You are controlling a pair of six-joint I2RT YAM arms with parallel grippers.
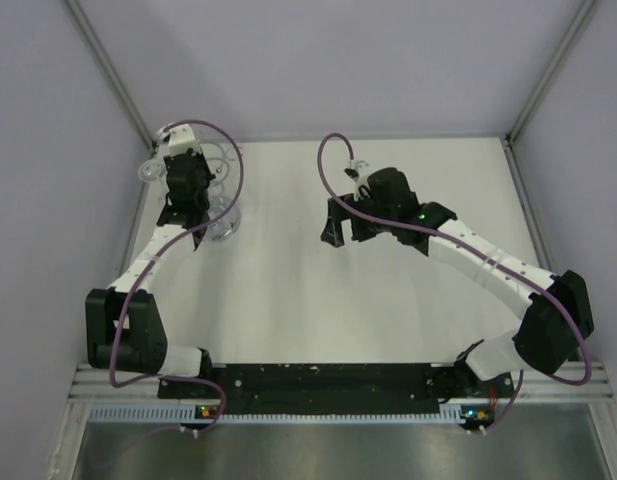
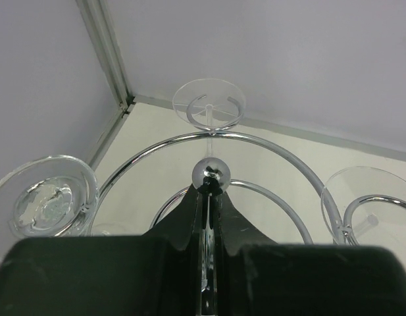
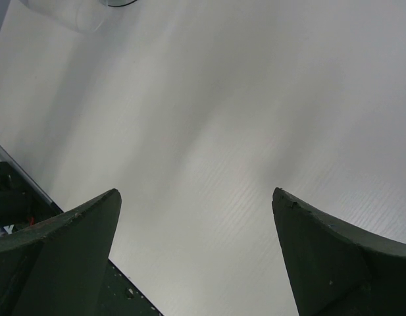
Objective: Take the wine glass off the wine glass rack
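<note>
The chrome wine glass rack (image 1: pixel 220 165) stands at the table's far left corner. In the left wrist view its curved arms (image 2: pixel 255 141) spread from a ball-topped central post (image 2: pixel 210 176). Clear wine glasses hang upside down in its rings, with their feet showing at the far middle (image 2: pixel 208 104), left (image 2: pixel 48 197) and right (image 2: pixel 370 197). My left gripper (image 1: pixel 185 205) (image 2: pixel 210 197) is shut on the central post just under the ball. My right gripper (image 1: pixel 338 228) (image 3: pixel 196 197) is open and empty over bare table, right of the rack.
A wine glass on the rack may be what shows at the top left of the right wrist view (image 3: pixel 84 13). Grey enclosure walls and a metal corner post (image 2: pixel 110 59) stand close behind the rack.
</note>
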